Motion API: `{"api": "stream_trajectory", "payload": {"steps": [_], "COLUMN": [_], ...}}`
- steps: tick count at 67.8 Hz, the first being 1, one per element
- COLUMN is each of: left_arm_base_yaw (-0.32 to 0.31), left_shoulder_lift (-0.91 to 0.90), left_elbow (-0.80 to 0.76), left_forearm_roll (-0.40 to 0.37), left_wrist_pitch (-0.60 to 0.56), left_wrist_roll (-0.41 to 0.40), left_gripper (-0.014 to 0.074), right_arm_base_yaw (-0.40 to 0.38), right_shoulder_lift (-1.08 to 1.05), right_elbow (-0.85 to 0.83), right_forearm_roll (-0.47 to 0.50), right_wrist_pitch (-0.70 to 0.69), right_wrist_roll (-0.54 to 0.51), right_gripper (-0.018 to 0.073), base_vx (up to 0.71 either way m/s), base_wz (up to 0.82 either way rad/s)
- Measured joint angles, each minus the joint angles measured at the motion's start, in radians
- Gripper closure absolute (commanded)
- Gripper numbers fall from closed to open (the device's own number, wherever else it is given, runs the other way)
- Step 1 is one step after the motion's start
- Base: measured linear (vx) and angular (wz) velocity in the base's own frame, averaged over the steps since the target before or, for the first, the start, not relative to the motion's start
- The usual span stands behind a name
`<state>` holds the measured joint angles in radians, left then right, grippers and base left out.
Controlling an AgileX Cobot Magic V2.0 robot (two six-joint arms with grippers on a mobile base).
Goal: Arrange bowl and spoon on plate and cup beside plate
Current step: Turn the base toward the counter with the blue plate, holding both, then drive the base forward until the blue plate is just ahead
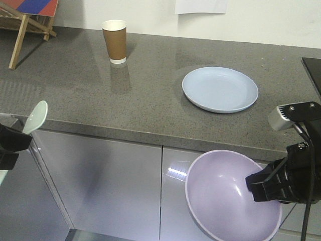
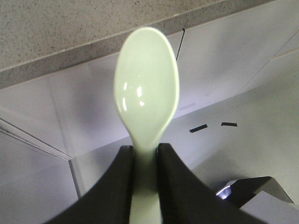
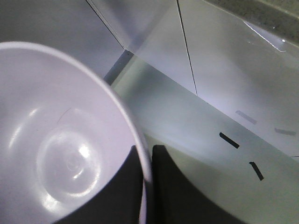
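I'm watching the left end effector [image 2: 145,150] clamping the handle of the spoon [image 2: 146,84]. Its two dark fingers are pressing in from either side, and the mint-green scoop is pointing up and away from the wrist camera. In the front view the spoon is hanging in the air at the far left, with its scoop showing against the front edge of the tabletop [image 1: 75,100] and resting on nothing.

The right end effector [image 3: 145,153] is pinching the rim of the bowl [image 3: 56,140], one finger inside the wall and one outside. The lavender bowl is hanging tilted in front of the cabinet doors [image 1: 100,175], below the tabletop's front edge, with its open side facing the front camera.

The plate [image 1: 219,89] is lying flat on the tabletop toward the right. The cup [image 1: 115,41] is standing upright near the back left, well apart from the plate. A wooden stand [image 1: 20,35] is sitting at the back left corner.
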<state>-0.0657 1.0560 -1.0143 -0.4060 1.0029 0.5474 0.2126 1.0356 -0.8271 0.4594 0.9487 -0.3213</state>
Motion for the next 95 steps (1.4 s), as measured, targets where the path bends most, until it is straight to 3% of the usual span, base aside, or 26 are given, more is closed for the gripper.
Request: {"api": "stream_trajectory", "payload": {"steps": [95], "left_arm_base_yaw": [0.0], "left_shoulder_lift": [0.0], "left_elbow": [0.0], "left_forearm_roll": [0.0], "left_wrist_pitch": [0.0], "left_wrist_roll": [0.0], "left_gripper": [0.0531], "right_arm_base_yaw": [0.0], "right_shoulder_lift": [0.0], "right_elbow": [0.0], "right_forearm_roll": [0.0], "right_wrist_pitch": [0.001], "right_wrist_roll": [0.0], "right_gripper": [0.056], "base_vx": [0.08], "base_wz": [-0.11]}}
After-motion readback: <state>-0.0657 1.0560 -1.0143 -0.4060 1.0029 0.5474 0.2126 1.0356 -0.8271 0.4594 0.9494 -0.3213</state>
